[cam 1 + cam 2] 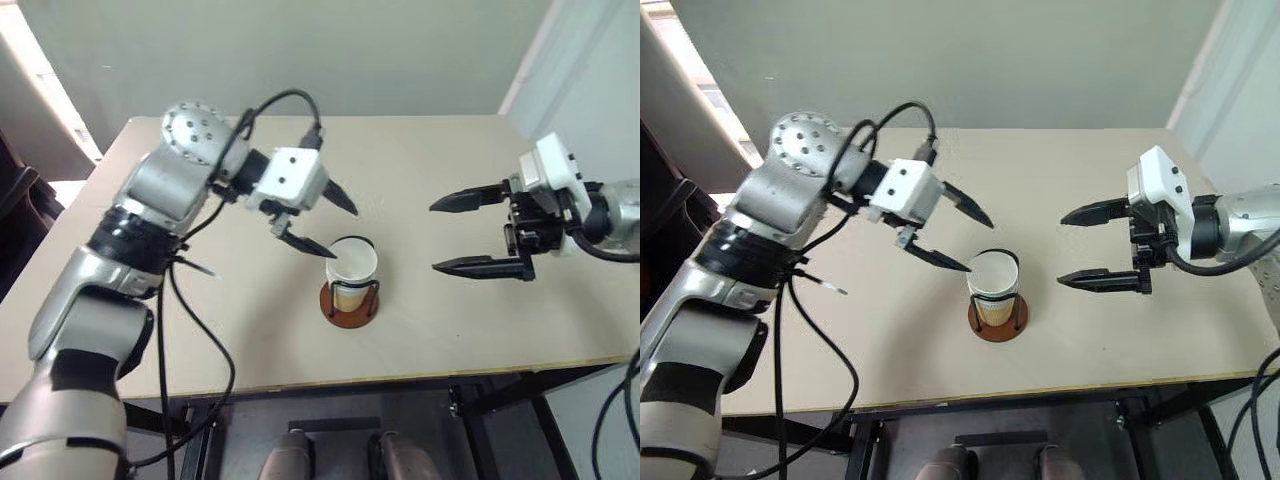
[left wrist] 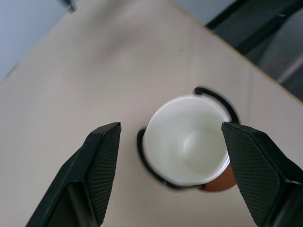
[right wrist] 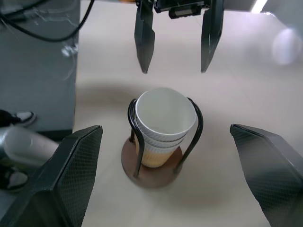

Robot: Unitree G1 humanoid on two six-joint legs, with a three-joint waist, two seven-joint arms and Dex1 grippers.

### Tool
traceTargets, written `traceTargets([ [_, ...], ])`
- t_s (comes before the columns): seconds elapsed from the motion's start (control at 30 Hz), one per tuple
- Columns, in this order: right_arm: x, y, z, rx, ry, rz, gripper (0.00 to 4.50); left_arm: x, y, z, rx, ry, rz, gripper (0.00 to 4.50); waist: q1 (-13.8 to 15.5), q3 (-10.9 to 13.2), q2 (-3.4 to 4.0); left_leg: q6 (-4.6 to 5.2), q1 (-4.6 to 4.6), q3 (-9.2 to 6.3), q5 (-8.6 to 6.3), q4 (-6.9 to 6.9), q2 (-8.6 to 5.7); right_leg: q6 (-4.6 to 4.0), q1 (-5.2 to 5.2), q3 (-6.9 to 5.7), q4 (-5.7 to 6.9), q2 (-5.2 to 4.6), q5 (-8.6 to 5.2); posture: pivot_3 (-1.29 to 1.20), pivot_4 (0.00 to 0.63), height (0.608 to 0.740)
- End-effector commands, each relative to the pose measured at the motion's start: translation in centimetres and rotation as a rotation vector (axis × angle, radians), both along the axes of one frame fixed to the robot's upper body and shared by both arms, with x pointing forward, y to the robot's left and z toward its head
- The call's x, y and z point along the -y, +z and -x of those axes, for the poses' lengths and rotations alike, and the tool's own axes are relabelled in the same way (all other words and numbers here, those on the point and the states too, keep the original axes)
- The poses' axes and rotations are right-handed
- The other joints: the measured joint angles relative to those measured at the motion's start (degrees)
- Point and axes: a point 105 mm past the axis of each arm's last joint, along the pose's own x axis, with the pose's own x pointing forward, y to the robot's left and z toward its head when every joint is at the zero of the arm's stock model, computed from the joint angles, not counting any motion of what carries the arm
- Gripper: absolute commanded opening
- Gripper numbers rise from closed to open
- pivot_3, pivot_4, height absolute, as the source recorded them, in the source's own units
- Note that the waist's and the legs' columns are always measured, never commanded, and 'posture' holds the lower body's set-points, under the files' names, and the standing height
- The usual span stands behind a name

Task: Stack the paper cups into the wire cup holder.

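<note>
Cups nested in the holder, both end effectors open and clear.

Found the paper cups (image 3: 163,127) stacked one inside another within the wire cup holder (image 3: 194,130), upright on its disc base near the front middle of the surface (image 1: 450,330). Saw the left end effector (image 1: 325,220) partly open just above and beside the top rim, gripping nothing; saw the right end effector (image 1: 480,232) open wider, well apart to the other side, also empty. Judged the stacking all but done. Noted one risk: a lower left fingertip (image 1: 318,248) hanging close to the rim, liable on a careless withdrawal to snag the cup or a wire loop and tip the light stand.
</note>
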Motion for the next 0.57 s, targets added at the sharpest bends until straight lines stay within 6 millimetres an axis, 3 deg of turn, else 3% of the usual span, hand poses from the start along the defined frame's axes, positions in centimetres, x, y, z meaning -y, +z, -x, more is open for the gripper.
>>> traceTargets([
  [0.03, 0.5, -0.4, -0.6, -0.028, 0.015, -0.004, 4.50, -3.7, 0.6, 1.5, -0.058, 0.151, 0.067, 3.68, -0.3, 0.0, 0.01, -0.05, 0.02, 0.02, 0.03, -0.03, 0.04, -0.05, -0.03, 0.02, 0.02, 0.06, -0.03, 0.00, 0.150, 0.740],
  [0.2, 3.0, -0.9, -1.6, -0.125, -0.056, -0.043, 4.50, -9.3, 0.0, 5.2, -0.251, 0.367, 0.269, 3.68, 0.1, 0.0, -0.01, -0.18, -0.01, 0.03, 0.10, -0.32, 0.17, -0.37, -0.16, -0.06, 0.06, 0.08, -0.28, 0.00, 0.150, 0.740],
  [0.37, 5.4, -0.2, -2.0, -0.168, -0.108, -0.088, 4.50, -13.5, -1.1, 6.9, -0.281, 0.588, 0.337, 3.68, 0.8, 0.0, -0.05, -0.21, 0.06, 0.04, 0.07, -0.48, 0.17, -1.20, -0.11, -0.10, 0.20, 0.00, -0.80, 0.00, 0.150, 0.740],
  [0.57, 6.6, 0.2, -2.0, -0.176, -0.110, -0.118, 4.50, -16.2, -1.6, 7.6, -0.279, 0.708, 0.367, 3.68, 0.7, 0.0, -0.08, -0.42, 0.34, -0.04, 0.01, -0.73, 0.21, -1.57, -0.10, -0.13, 0.32, 0.05, -0.63, 0.00, 0.150, 0.740],
])
